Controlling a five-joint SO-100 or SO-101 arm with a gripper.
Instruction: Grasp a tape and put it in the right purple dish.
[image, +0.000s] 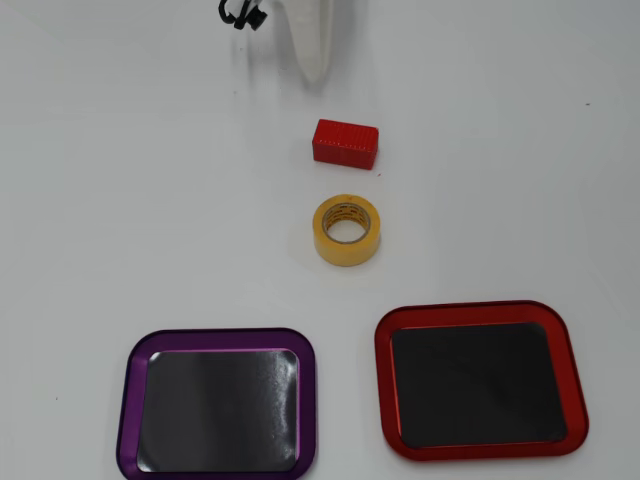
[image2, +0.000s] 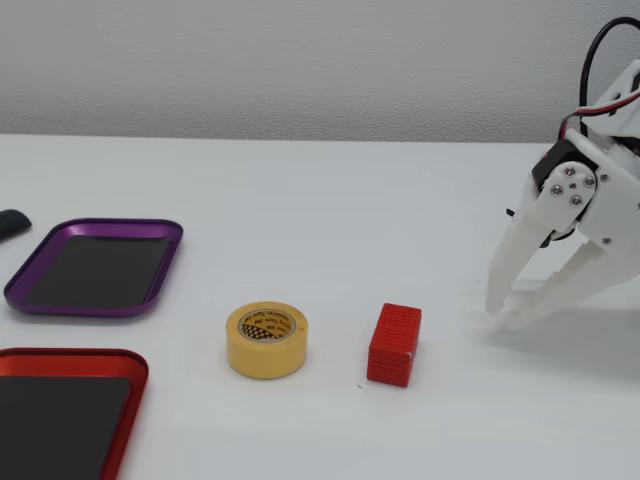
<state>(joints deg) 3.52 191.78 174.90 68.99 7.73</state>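
A: Seen at the far left of the fixed view?

B: Spotted a small dark thing (image2: 10, 222) at the edge, too cut off to name. Just right of it lay the right purple dish (image2: 90, 308), flat on the white desk (image2: 300, 200), black inside and empty. Nearer the camera sat the red-rimmed tray (image2: 70, 354), empty too, partly cut by the frame.

A: And the tape?

B: Rested right of both trays, the yellow tape (image2: 266, 352) lying flat with its core facing up, dark print showing inside. Touched nothing but the desk. Stood well apart from the purple dish.

A: Further right?

B: Found the red block (image2: 394, 345) near the tape, lying on a long side, a clear gap between them. Then, well off to the right, hung the white claw (image2: 500, 317), tips low by the desk, clamped on nothing. Showed a wedge of space between the fingers higher up, tips drawn close; could not tell whether they met.

A: Same from above?

B: Matched, only turned round. Left to right in the overhead view: purple dish (image: 128, 400) low on the left, tape (image: 347, 256) in the middle below the block (image: 345, 143), red tray (image: 381, 380) low on the right. Showed the claw (image: 315, 78) at the top, beyond the block, clear of everything.
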